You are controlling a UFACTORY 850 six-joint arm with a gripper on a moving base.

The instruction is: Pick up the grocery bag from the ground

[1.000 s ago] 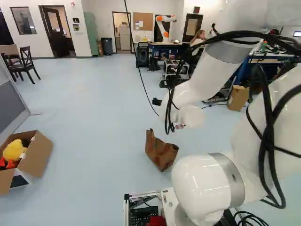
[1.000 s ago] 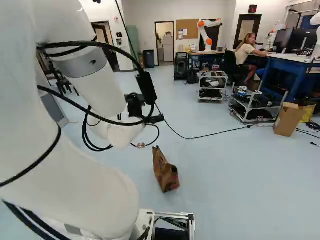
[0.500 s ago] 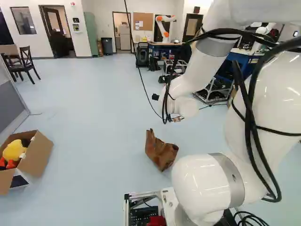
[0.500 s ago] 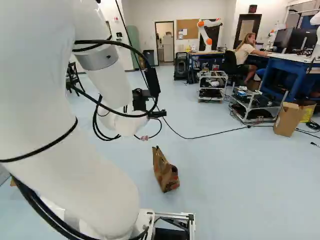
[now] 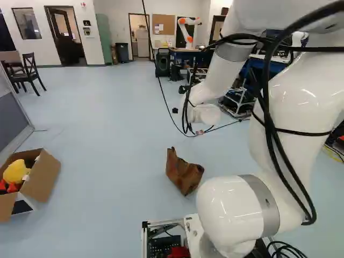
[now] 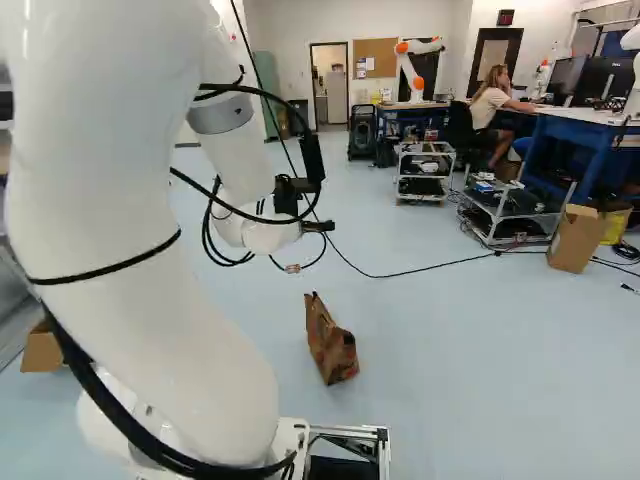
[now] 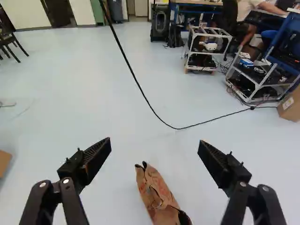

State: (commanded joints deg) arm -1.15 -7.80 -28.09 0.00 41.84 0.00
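My gripper [image 6: 318, 227] shows as a small black part at the arm's far end in the right base view, above the floor and beyond the bag in that view. In the wrist view the gripper [image 7: 154, 145] stands wide open with nothing between its fingers. The brown paper grocery bag [image 7: 159, 199] is on the floor below, in line with the space between the two fingers and touched by neither. It leans in the left base view, where the bag [image 5: 184, 174] lies just beyond my lowest joint. My arm hides most of the gripper there.
An open cardboard box [image 5: 47, 174] with a yellow toy stands at the left of the left base view. A black cable [image 7: 176, 127] hangs down and crosses the floor ahead. Wheeled racks [image 6: 515, 212], a carton [image 6: 573, 238] and another robot [image 6: 412, 70] are farther off.
The base has stayed put. My arm's far end has shifted leftward and slightly up in the left base view, rightward and up in the right base view. The bag has not moved.
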